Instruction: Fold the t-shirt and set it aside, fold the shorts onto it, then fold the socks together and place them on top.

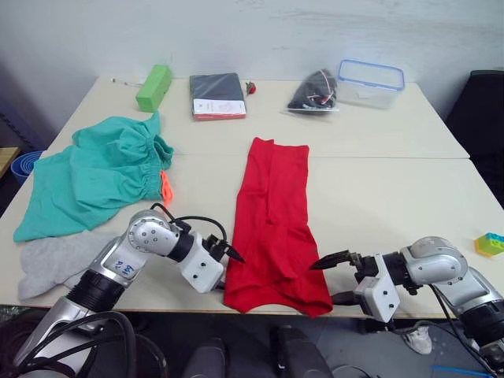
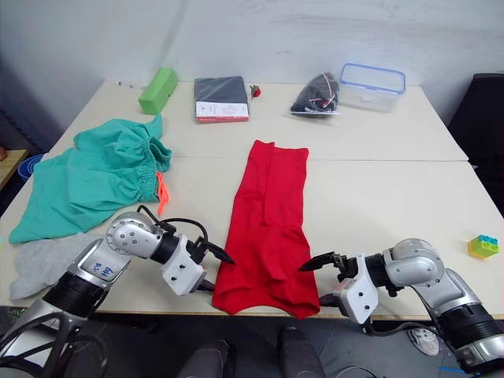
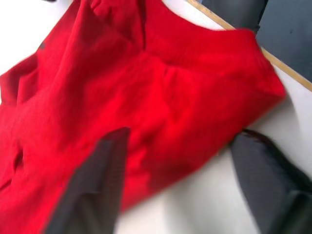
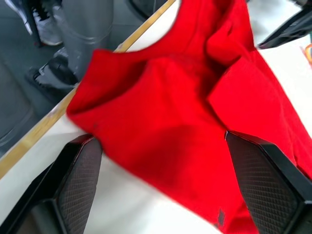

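The t-shirt (image 1: 274,228) is matt red cloth, softly creased. The shorts (image 1: 94,177) are matt teal cloth with a gathered waistband. The worktop (image 1: 378,189) looks smooth and pale. The right gripper (image 4: 165,190) has black fingers (image 4: 80,180) with textured pads.

Along the worktop's (image 1: 378,181) far edge: green block (image 1: 154,87), dark folder (image 1: 217,95), black bag (image 1: 315,91), clear tub (image 1: 370,83). Toy bricks (image 1: 490,243) at the right edge.

Pale table (image 1: 378,181), red t-shirt (image 1: 274,228) lying long btwn left gripper (image 1: 228,264) & right gripper (image 1: 331,277), teal shorts (image 1: 94,177) and grey socks (image 1: 59,260) out past left gripper, green block (image 1: 153,87), dark folder (image 1: 217,95), bag (image 1: 313,93), clear box (image 1: 370,82) far off, toy brick (image 1: 490,243) past right gripper
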